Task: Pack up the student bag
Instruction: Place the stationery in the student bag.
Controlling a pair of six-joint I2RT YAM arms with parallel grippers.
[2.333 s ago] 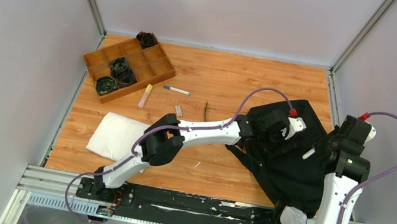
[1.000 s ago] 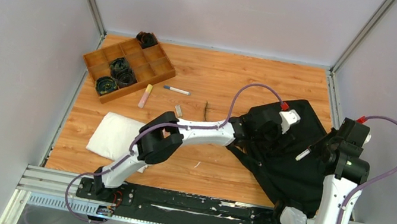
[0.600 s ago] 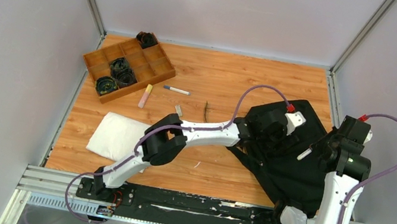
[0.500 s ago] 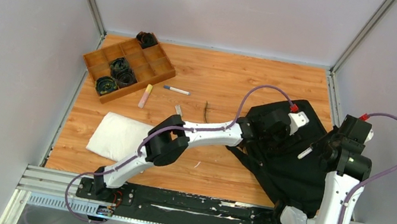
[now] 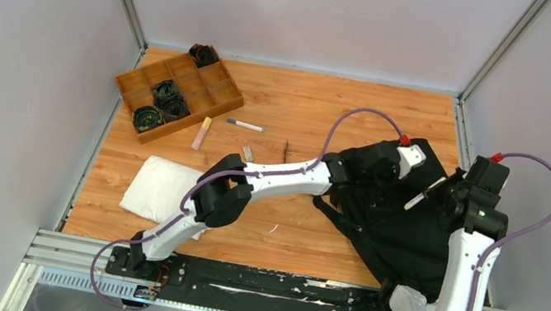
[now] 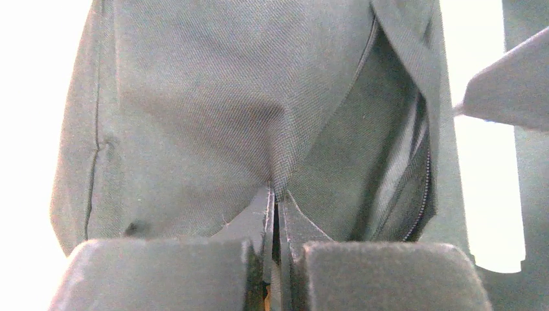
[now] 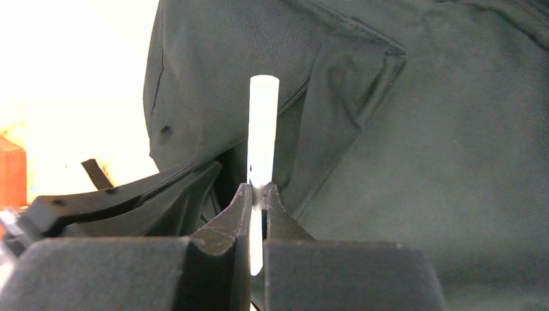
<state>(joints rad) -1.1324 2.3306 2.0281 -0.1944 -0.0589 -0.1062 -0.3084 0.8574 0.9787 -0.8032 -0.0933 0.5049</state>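
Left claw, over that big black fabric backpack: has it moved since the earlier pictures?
Yes. In the top view the left claw has shifted slightly toward the wooden table's far edge.

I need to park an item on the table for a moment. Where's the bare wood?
Widest bare wood: the far strip of the table between the wooden tray and the student bag. A smaller patch lies at the near edge, between the folded white cloth and the bag. Crowded: pen, yellow marker and eraser by the tray.
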